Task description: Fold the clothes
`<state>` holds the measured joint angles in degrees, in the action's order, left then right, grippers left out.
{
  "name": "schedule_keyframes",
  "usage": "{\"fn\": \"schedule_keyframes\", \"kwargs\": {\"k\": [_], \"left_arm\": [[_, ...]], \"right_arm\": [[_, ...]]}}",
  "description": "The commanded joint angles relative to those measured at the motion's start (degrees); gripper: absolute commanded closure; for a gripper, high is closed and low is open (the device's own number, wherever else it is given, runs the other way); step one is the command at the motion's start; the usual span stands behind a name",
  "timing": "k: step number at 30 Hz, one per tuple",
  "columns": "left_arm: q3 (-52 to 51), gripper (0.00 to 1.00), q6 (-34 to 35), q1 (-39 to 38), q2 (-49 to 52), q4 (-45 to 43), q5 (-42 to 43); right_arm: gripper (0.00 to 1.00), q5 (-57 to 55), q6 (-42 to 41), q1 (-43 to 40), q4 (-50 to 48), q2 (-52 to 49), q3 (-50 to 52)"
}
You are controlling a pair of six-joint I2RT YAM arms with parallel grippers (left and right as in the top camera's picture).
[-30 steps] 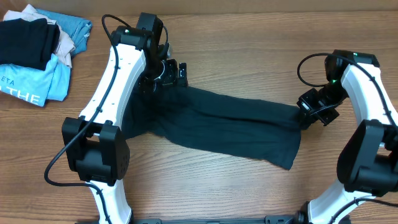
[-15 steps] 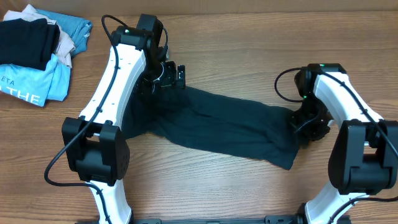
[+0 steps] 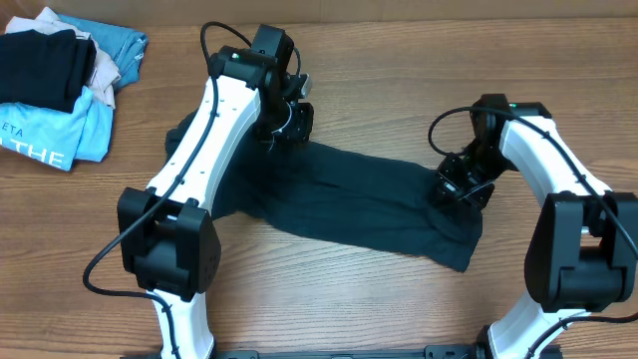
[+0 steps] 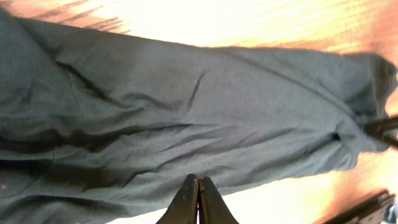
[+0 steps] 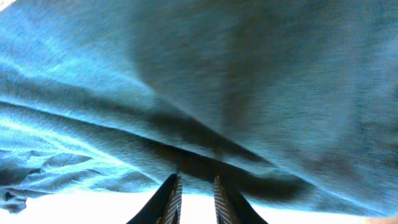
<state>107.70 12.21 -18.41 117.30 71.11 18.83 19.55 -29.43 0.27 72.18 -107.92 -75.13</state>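
The clothes [image 3: 369,199] are one dark navy-teal garment lying stretched and wrinkled across the middle of the wooden table, from upper left to lower right. My left gripper [image 3: 291,125] sits at its upper left edge. In the left wrist view, that gripper [image 4: 198,179] has its jaws pressed together, with the tips on the near hem of the clothes [image 4: 186,106]. My right gripper [image 3: 457,189] is over the garment's right end. Its striped fingers [image 5: 196,180] stand a little apart at a fold of the clothes [image 5: 217,74], with bare table showing between them.
A pile lies at the far left corner: a black folded garment [image 3: 40,65], a light-blue shirt printed "THE" [image 3: 50,135] and a beige piece [image 3: 105,70]. Both white arms reach in from the front edge of the table [image 3: 329,299].
My left arm has swung right along the garment's top edge and its jaws have shut. My right gripper has moved left, from off the right end onto the fabric.
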Motion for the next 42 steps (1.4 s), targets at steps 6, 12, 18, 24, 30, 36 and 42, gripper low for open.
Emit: {"fn": "schedule_keyframes", "kwargs": {"k": [6, 12, 18, 24, 30, 36, 42], "left_arm": [[0.04, 0.96, 4.59, -2.12, 12.92, -2.56, 1.79], [0.04, 0.96, 5.44, -2.58, 16.59, -3.50, -0.07], [0.02, 0.96, 7.08, -1.05, 16.59, -2.01, -5.77], [0.04, 0.96, 8.63, 3.41, 16.59, 4.33, -15.50], [0.04, 0.96, 7.78, 9.51, 16.39, 6.99, -17.97], [0.07, 0.96, 4.90, 6.51, 8.70, 4.22, -12.61], [0.02, 0.96, 4.11, 2.23, 9.05, -4.31, -10.05]], "right_arm": [[0.78, 1.53, 1.18, 1.60, -4.66, 1.18, 2.97], [0.74, -0.81, 1.16, 1.60, -4.68, 1.18, 3.21], [0.73, -7.13, -2.32, 1.60, -6.27, 1.18, 6.47], [0.70, -9.90, -2.29, 1.57, -10.08, 1.18, 10.25], [0.69, -16.13, -4.24, -2.73, -9.77, 1.18, 10.91], [0.53, -16.17, -3.34, -6.03, -10.43, 1.18, 10.91], [0.48, -14.32, -3.34, -6.03, -11.50, 1.18, 10.91]]}}
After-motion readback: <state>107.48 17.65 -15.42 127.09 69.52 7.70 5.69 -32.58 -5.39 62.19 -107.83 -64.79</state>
